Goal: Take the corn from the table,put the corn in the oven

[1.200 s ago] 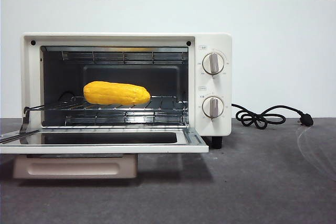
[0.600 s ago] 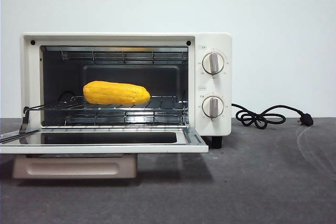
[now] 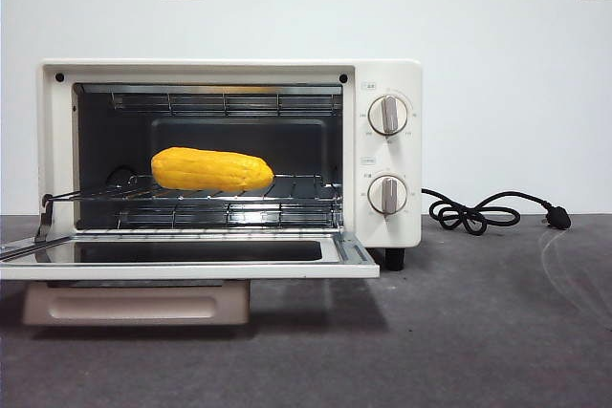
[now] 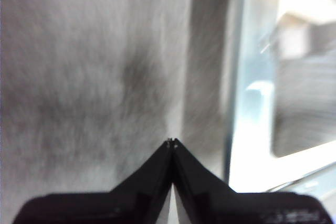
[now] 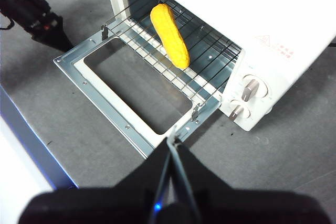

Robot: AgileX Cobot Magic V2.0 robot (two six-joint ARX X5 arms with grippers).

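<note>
1. The oven (image 3: 229, 155) stands on the grey surface (image 3: 478, 332) with its door (image 3: 186, 257) dropped flat and open. Since the door juts out over the surface, I judge that an arm sweeping low could knock it or shove the whole oven.
2. The corn (image 3: 212, 170) lies on the wire rack (image 3: 239, 200) inside the oven, about midway between its two sides. Being round, it might roll along the rack if the oven is jolted or the door is swung up hard.
3. The right pincer (image 5: 172, 141) hangs above the door's front corner, pressed together and empty; the left pincer (image 4: 171, 141) is also pressed together and empty, over blurred grey ground.
4. The front view shows neither arm, only the corn side-on and the black cord (image 3: 483, 212) behind. The right wrist view alone shows the corn's slant across the rack from above, and a dark arm (image 5: 31, 14) near the door's far side.
</note>
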